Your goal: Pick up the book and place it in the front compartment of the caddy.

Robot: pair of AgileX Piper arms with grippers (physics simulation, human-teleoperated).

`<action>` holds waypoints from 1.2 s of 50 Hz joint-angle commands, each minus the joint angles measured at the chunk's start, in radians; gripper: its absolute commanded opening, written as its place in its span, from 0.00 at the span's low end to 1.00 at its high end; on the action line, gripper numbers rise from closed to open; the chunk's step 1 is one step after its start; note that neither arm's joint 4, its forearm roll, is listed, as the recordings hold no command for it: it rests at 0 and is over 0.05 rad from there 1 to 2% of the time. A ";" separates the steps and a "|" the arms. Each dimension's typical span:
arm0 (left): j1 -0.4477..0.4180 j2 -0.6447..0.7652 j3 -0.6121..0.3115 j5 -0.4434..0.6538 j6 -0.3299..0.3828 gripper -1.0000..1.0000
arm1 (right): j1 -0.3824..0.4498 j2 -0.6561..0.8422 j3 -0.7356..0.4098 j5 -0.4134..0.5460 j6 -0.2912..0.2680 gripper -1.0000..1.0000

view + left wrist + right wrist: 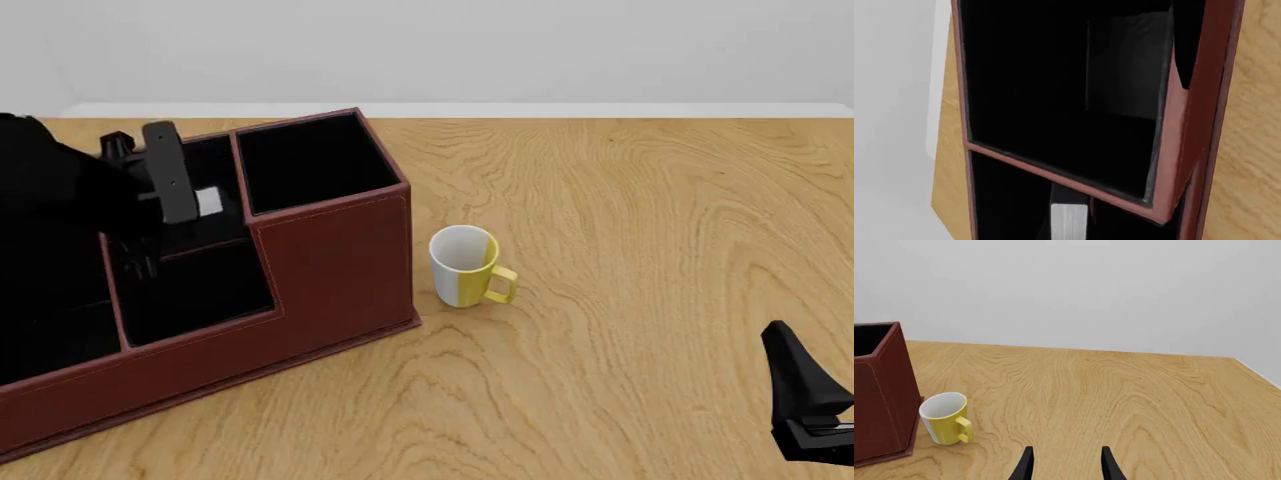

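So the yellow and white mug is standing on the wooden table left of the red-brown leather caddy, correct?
Not quite: the yellow and white mug stands on the wooden table to the right of the red-brown leather caddy, close beside its wall. The front view shows this.

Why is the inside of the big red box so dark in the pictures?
Left wrist view: the caddy has black lining with little light inside, so only the book shows a pale page edge. Front view: the slots look flat black too, while the mug and table are evenly lit. Nothing looks blurred.
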 commanded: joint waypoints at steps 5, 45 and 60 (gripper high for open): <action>0.013 0.210 -0.074 -0.019 0.185 0.00 | 0.000 0.029 0.000 -0.020 -0.010 1.00; 0.217 0.247 -0.284 0.052 0.278 1.00 | 0.000 0.029 0.000 -0.020 -0.010 1.00; 0.238 -0.295 0.121 0.054 0.455 1.00 | 0.000 0.029 0.000 -0.020 -0.009 1.00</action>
